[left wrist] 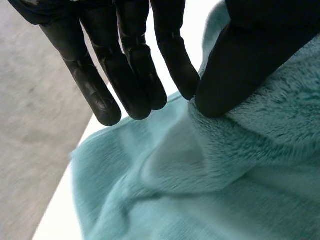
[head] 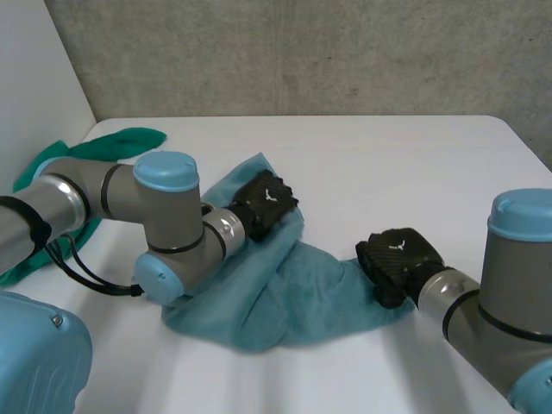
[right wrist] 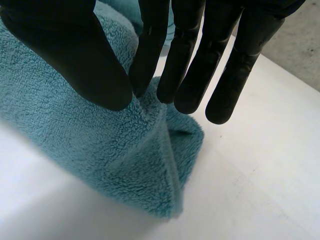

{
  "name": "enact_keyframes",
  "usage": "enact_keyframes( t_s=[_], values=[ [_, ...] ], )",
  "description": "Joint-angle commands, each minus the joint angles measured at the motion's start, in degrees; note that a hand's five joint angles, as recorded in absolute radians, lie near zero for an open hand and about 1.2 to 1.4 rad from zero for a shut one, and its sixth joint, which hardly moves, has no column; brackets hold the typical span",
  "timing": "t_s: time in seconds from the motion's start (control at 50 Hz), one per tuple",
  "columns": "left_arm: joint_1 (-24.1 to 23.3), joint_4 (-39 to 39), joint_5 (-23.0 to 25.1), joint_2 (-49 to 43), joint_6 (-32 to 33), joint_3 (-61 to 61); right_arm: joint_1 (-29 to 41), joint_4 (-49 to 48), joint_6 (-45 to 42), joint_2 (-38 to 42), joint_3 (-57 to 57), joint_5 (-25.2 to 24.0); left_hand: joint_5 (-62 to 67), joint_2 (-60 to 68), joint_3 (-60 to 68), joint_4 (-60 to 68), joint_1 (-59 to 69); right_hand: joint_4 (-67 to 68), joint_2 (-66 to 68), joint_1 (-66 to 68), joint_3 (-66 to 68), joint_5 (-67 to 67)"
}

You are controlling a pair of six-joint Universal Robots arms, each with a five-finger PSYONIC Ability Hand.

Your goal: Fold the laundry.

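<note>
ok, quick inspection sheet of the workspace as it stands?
surface: white table, bare around the laundry.
job's things: teal towel, fleecy, lying crumpled mid-table between the arms; green cloth at the far corner behind the left arm, partly hidden by it.
clutter: nothing seen.
hands: left hand on the towel's far edge, a raised fold pinched between thumb and fingers; right hand at the towel's end nearest the right arm, pinching the edge the same way.
cables: nothing seen on the table.
surroundings: grey concrete wall behind the table.
</note>
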Motion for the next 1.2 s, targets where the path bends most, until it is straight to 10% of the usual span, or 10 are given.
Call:
enact_keyframes(
  t_s=[0.02,0.12,0.2,0.3,0.38,0.8,1.02,1.2],
  values=[
    [-0.18,0.02,-6.96,5.83,-0.38,-1.69,-1.15,0.58,0.06,1.47,-5.41,0.48,16.27,11.72,12.02,11.56,13.59,12.19,12.91,24.46,12.47,13.79],
    [0.18,0.99,-6.70,11.98,-0.29,-7.22,-3.26,2.77,0.94,0.95,-6.99,0.22,16.27,11.72,12.02,11.56,13.59,12.19,12.91,24.46,12.47,13.79],
    [0.26,1.69,-6.69,13.92,-0.29,-8.73,-3.88,5.58,1.90,0.94,-7.08,0.22,16.27,11.72,12.02,11.56,13.59,-41.40,-40.68,-29.13,-41.12,-39.80],
    [0.18,1.61,-6.00,13.66,-0.12,-9.34,-4.94,9.19,3.05,0.94,-6.47,-0.05,11.80,7.25,7.54,7.08,9.11,-57.81,-57.09,-45.54,-57.53,-56.21],
    [0.61,1.17,-3.45,13.48,0.76,-11.19,-5.29,9.73,3.05,0.94,-4.71,-0.40,-35.47,-40.02,-39.72,-40.18,-38.15,-57.81,-57.09,-45.54,-57.53,-56.21],
    [2.72,0.03,12.29,4.35,1.46,-4.08,-4.94,3.75,6.21,1.21,-0.76,-1.10,-43.93,-48.47,-48.18,-48.64,-46.61,-54.54,-53.82,-42.27,-54.26,-52.94],
    [2.72,-8.41,13.60,0.13,9.37,0.32,-4.59,3.66,6.21,2.44,-0.75,-1.19,-32.34,-36.89,-36.60,-37.06,-35.03,-38.40,-37.68,-26.14,-38.13,-36.81],
    [2.72,-12.02,11.95,-2.34,12.54,5.32,-3.88,3.75,5.34,5.78,-3.39,-1.45,16.27,11.72,12.02,11.56,13.59,12.19,12.91,24.46,12.47,13.79]
  ],
)
